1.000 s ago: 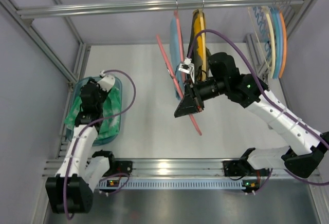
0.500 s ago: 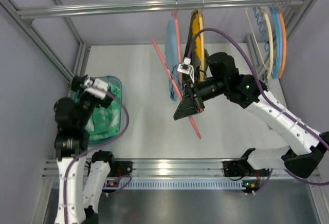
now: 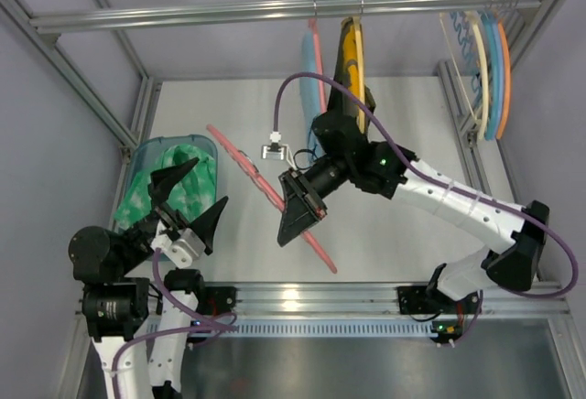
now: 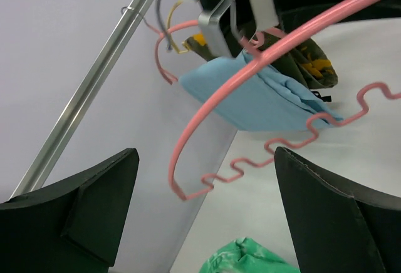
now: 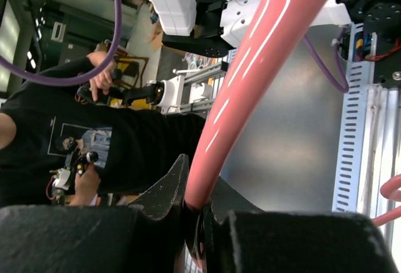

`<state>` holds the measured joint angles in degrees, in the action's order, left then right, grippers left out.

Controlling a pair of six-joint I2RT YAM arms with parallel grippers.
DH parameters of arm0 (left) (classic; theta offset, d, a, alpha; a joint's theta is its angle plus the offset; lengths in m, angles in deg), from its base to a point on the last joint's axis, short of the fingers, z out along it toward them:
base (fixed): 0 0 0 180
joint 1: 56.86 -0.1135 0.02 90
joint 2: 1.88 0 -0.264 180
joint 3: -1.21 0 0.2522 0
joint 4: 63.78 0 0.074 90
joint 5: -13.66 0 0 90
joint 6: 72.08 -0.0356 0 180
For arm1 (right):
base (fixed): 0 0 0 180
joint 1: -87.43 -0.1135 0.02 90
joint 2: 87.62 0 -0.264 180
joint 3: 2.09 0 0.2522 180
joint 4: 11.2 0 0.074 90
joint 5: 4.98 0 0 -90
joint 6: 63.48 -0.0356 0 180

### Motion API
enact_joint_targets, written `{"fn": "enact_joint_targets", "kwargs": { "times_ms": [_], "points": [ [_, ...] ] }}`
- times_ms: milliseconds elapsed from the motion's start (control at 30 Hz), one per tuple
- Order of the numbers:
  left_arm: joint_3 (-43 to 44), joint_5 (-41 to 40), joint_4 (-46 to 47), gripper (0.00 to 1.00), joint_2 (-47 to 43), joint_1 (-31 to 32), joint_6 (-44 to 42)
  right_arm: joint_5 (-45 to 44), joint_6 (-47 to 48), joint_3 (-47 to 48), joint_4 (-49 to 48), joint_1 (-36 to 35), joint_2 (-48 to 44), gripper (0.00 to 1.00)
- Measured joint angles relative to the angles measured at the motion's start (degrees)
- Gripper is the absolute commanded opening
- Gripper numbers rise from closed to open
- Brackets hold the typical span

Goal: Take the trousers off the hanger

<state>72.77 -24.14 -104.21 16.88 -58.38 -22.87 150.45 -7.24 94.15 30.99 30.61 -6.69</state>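
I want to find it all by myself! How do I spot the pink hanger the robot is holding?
Find the metal rail across the top, then look below it to the right gripper over the middle of the table. The hanger it grips is thin, salmon pink and bare, with a wavy bar, and it alone is off the rail.

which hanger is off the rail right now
The bare salmon-pink hanger, clamped in the right gripper. The other hangers all hang from the rail, two of them carrying garments.
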Motion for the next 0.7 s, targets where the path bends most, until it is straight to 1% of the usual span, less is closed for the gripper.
{"fn": "enact_joint_targets", "kwargs": {
  "times_ms": [100, 267, 300, 433, 467, 533, 567, 600, 633, 667, 700],
  "points": [
    [0.00, 4.13, -0.59, 0.95, 0.46, -0.59, -3.02, 0.61, -1.95, 2.01, -2.34, -2.56, 3.72, 0.00],
    [-0.02, 8.48, -0.83, 0.94, 0.52, -1.09, -7.15, 1.51, -4.96, 4.85, -5.42, -6.43, 7.85, 0.00],
    [-0.13, 8.98, -0.83, 0.93, 0.52, -1.14, -7.93, 1.75, -5.42, 5.46, -5.70, -7.06, 8.37, 0.00],
    [-1.38, 9.90, -0.83, 0.82, 0.52, -1.14, -11.10, 2.19, -6.67, 7.67, -6.64, -9.11, 9.62, 0.00],
    [-1.97, 9.73, -0.83, 0.75, 0.52, -1.16, -11.91, 2.23, -6.88, 7.98, -6.75, -9.66, 9.64, 0.00],
    [-3.02, 9.33, -0.92, 0.68, 0.50, -1.16, -12.98, 2.40, -7.02, 8.39, -6.86, -10.47, 9.64, 0.00],
    [-3.61, 8.96, -0.98, 0.60, 0.50, -1.16, -13.60, 2.40, -6.93, 8.39, -6.97, -10.84, 9.64, 0.00],
    [-4.17, 8.46, -0.85, 0.56, 0.44, -1.16, -14.27, 2.34, -7.26, 8.39, -6.75, -11.10, 9.64, 0.00],
    [-4.57, 8.09, -0.74, 0.49, 0.24, -1.16, -14.80, 2.29, -7.45, 8.39, -6.08, -11.34, 9.66, 0.00],
    [-4.85, 7.82, -0.87, 0.27, -0.07, -1.20, -15.04, 2.25, -7.50, 8.39, -5.73, -11.39, 9.73, 0.00],
    [-5.07, 7.26, -0.72, 0.19, -0.50, -1.27, -15.34, 2.45, -7.85, 8.39, -4.94, -11.41, 9.73, 0.00]
  ]
}}
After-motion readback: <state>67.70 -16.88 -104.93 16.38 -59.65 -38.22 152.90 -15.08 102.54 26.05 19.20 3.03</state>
